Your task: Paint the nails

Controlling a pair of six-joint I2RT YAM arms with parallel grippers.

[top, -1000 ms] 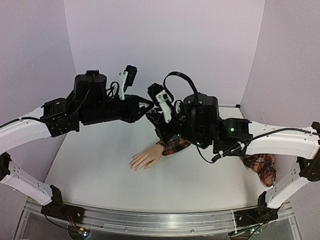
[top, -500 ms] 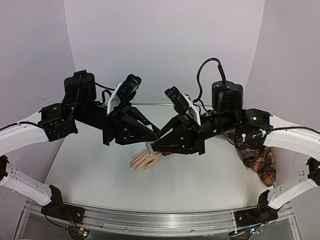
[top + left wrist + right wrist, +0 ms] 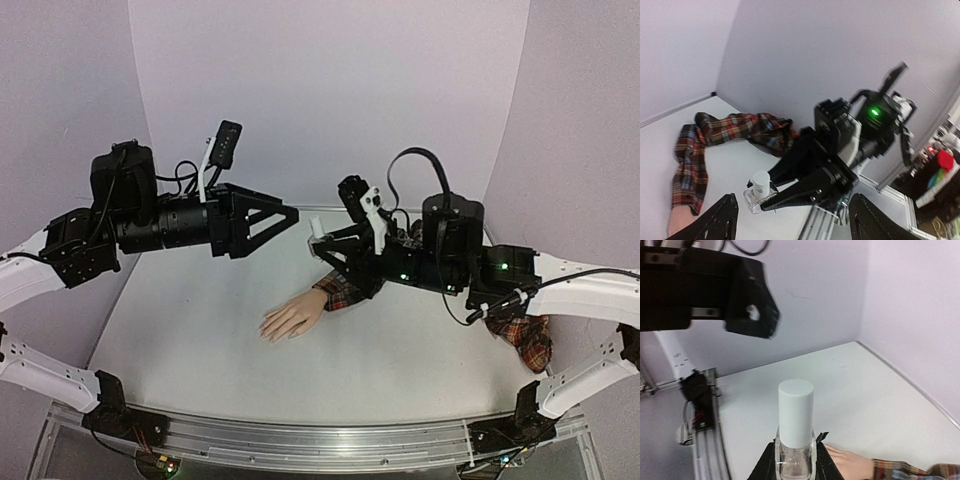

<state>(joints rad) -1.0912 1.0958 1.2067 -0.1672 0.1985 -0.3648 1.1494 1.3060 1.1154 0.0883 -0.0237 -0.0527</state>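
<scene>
Nails [image 3: 265, 328] lie below raised left claw [image 3: 291, 213]; right claw [image 3: 322, 245] grips bottle [image 3: 796, 415].

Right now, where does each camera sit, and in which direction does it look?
Top external: above and behind the bases, looking down on the table; both arms show, left gripper open.
Left wrist: faces the right gripper, shut on the bottle; its own fingers frame the view.
Right wrist: looks along its own fingers, past the bottle, toward the left gripper.
All three share the bottle.

The nails [image 3: 267, 329] on the mannequin hand [image 3: 293, 317] were too small to see. Beside that hand, the bottle [image 3: 795, 440] was cropped at its base.
</scene>
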